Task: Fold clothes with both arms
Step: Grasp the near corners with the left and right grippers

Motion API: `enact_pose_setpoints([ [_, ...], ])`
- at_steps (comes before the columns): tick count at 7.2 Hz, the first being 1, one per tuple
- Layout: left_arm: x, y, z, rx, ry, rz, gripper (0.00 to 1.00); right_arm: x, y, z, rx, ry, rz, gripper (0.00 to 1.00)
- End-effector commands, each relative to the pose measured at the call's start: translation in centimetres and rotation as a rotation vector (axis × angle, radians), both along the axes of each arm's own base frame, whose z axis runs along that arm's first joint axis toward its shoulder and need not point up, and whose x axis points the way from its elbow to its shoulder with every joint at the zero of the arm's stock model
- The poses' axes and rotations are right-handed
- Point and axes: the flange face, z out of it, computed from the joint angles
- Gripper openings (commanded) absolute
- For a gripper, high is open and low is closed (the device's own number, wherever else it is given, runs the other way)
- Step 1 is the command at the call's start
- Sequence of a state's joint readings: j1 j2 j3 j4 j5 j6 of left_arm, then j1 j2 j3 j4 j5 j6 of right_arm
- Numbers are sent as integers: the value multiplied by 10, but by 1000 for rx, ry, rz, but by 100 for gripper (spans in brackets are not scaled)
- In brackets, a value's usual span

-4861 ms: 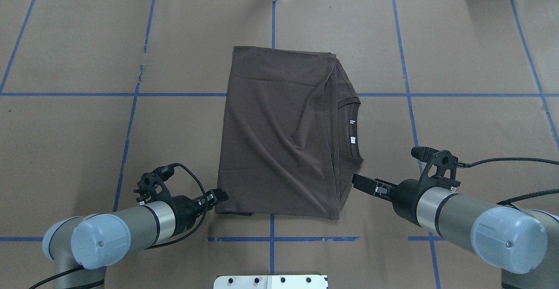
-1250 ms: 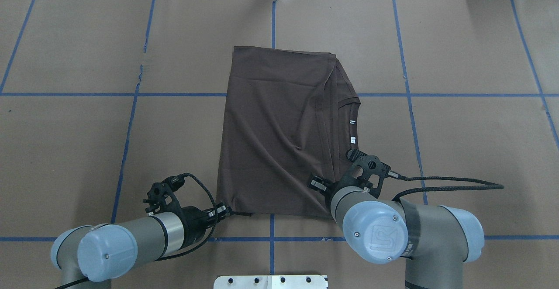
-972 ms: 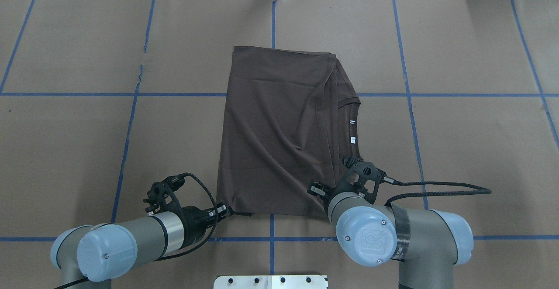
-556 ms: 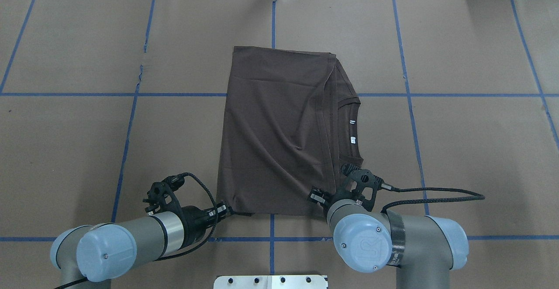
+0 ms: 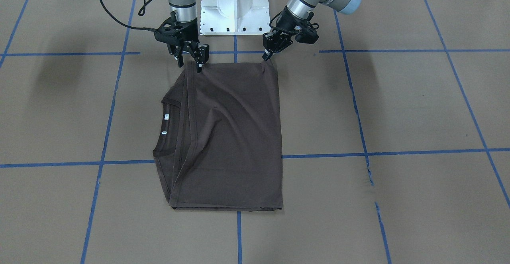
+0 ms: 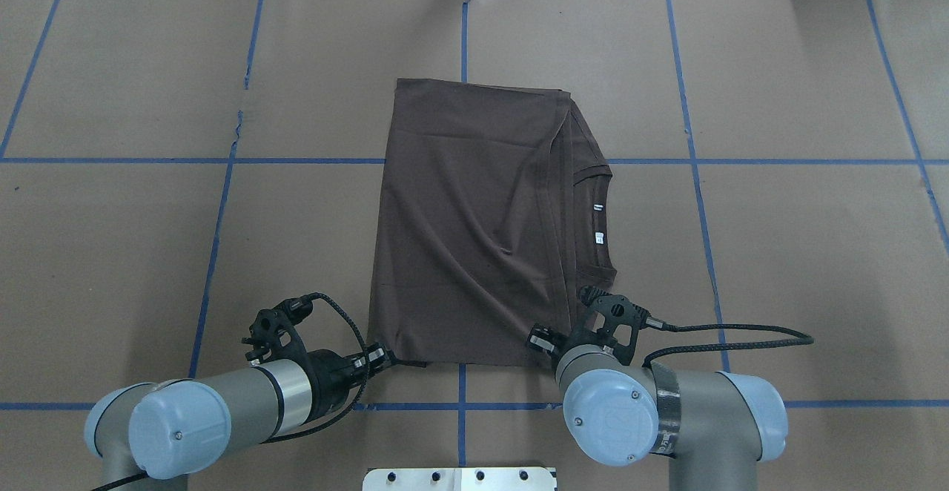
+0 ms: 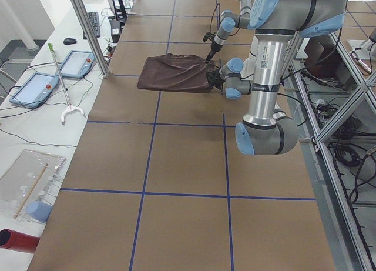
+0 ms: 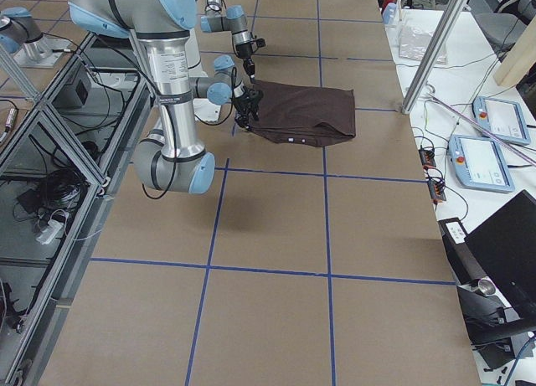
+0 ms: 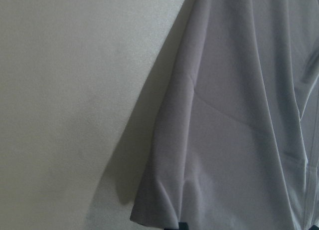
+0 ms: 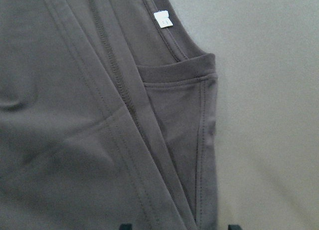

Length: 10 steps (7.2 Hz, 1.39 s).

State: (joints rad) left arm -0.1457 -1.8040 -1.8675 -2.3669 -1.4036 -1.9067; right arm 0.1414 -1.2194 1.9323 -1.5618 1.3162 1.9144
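The dark brown T-shirt (image 6: 474, 239) lies folded flat at the table's middle, with the collar and white tags (image 6: 599, 237) on its right side. In the front-facing view the shirt (image 5: 231, 136) has its near edge toward my base. My left gripper (image 6: 385, 357) (image 5: 265, 58) is shut on the shirt's near left corner, which shows slightly raised in the left wrist view (image 9: 164, 210). My right gripper (image 5: 190, 62) is open, pointing down, its fingers straddling the near right corner. In the overhead view it (image 6: 543, 343) is largely hidden under the arm.
The table is covered in brown paper with blue tape lines (image 6: 461, 402). The white pedestal base (image 5: 234, 4) stands just behind the shirt's near edge. The right arm's black cable (image 6: 741, 328) trails over the table to the right. Tablets (image 7: 35, 89) and a metal post (image 7: 88, 30) stand beyond the far edge.
My right arm swung in from the shirt's right side to over its near right corner and drew back toward the near edge. My left gripper closed in on the near left corner and stayed.
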Motion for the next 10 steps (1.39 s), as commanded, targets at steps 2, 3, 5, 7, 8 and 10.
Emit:
enact_pose_setpoints([
  [2, -1, -1, 0, 1, 0, -1, 0, -4, 0, 7, -2, 16, -2, 70],
  [3, -1, -1, 0, 0, 1, -2, 0, -5, 0, 7, -2, 16, -2, 58],
  [5, -2, -1, 3, -1, -5, -2, 0, -5, 0, -1, -1, 0, -1, 0],
  [7, -2, -1, 3, -1, -5, -2, 0, -2, 0, -8, 2, -14, 0, 0],
  [8, -2, -1, 2, 0, -2, -3, 0, -1, 0, -8, 2, -16, 0, 0],
  [10, -13, -1, -11, 7, 11, 2, 0, 13, -1, -26, 7, -58, 3, 0],
])
